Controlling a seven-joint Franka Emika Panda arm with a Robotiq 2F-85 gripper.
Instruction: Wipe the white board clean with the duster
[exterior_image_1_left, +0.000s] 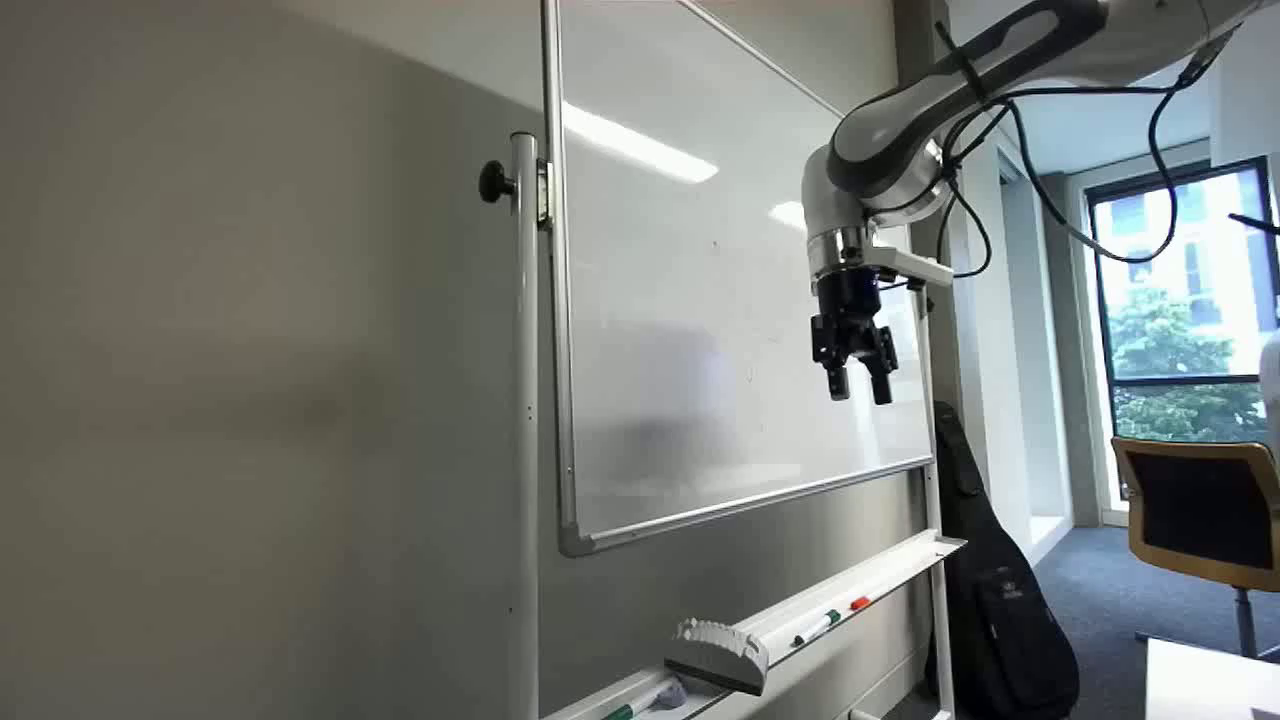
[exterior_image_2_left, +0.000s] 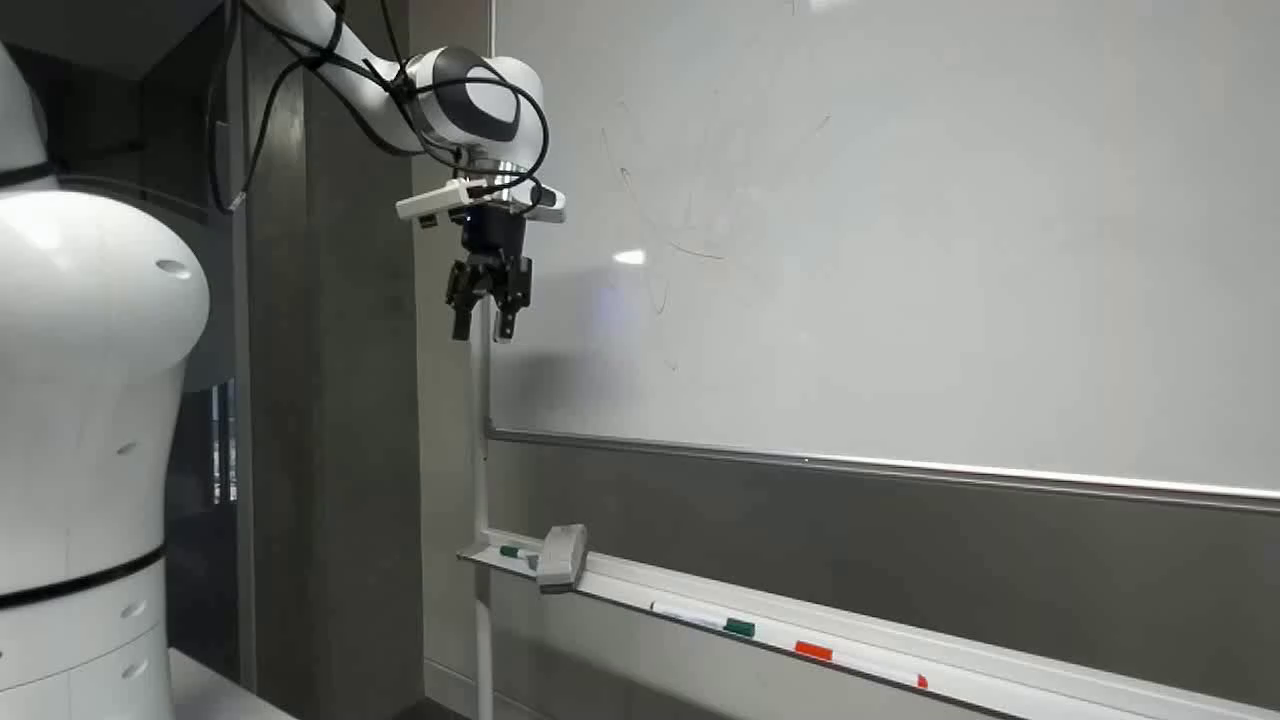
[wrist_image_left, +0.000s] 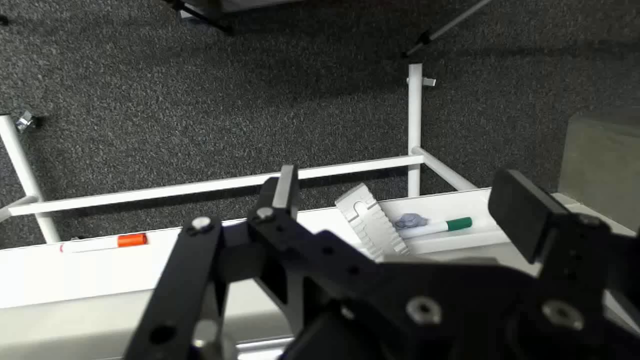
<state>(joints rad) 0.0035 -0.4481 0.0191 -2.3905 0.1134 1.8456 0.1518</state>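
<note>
Wrist view: the gripper has its two black fingers spread wide, and past their tips, seen through the gap, lies the duster. In both exterior views the fingers point down, in front of the white board and well above the tray where the duster rests.

The duster sits toward one end of that tray, turned at a slant across it and jutting over the front edge. Its pale side is notched, and in an exterior view a darker strip shows along its base. Just beside it are a crumpled bluish lump and a green-capped marker. Along the tray on the duster's far side lie a second green-capped marker and an orange-capped marker.

Above the tray stands the white board, glossy in its silver frame; in an exterior view thin curved lines mark its face. A white post with a black knob rises at its side.

The arm reaches in from above, black cables looping from it. Farther off are a tall black bag, a chair near a window, and dark carpet below the tray.
</note>
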